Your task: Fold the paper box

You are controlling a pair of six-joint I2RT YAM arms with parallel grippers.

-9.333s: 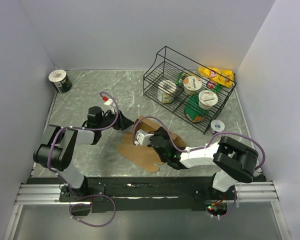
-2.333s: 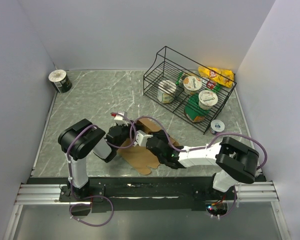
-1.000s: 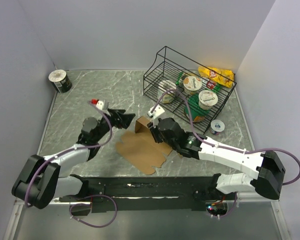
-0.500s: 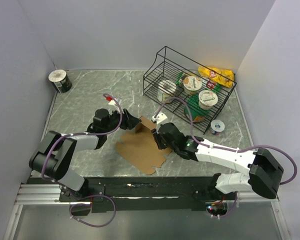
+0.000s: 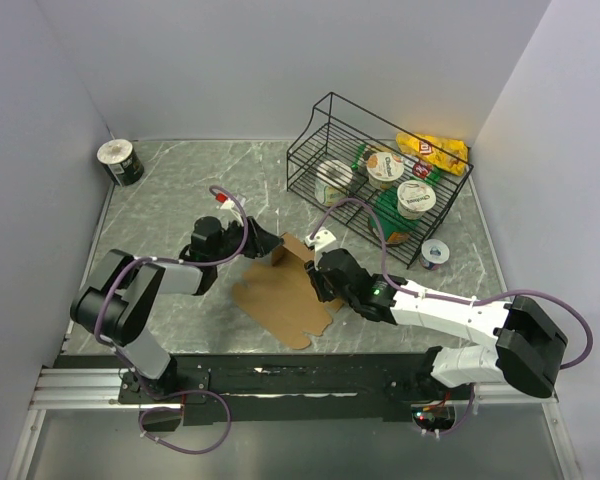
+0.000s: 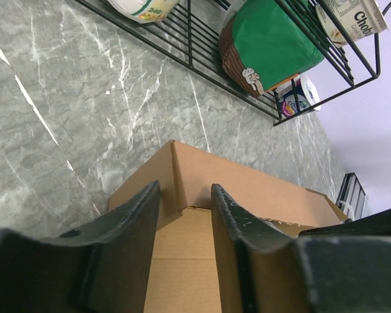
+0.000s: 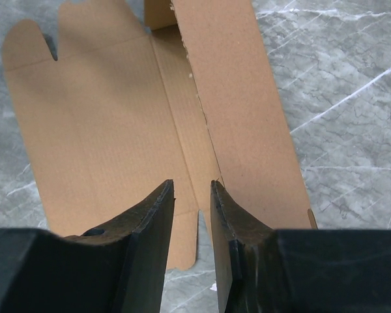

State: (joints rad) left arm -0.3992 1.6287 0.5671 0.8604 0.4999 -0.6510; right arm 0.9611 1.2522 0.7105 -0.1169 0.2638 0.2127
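Now the left pincer (image 6: 186, 189) is half open around a raised corner of the brown cardboard paper box (image 6: 247, 189). The right pincer (image 7: 191, 186) sits narrow over its fold; I cannot tell if it pinches.

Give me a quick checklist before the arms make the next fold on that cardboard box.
1. Raised corner of the paper box between the left fingers: ok.
2. Grip of the left fingers on it: not ok, they stand apart.
3. Sheet's crease lined up between the right fingers: ok.
4. Contact of the right fingers with the cardboard: cannot tell.
5. Box apart from the wire basket: ok.
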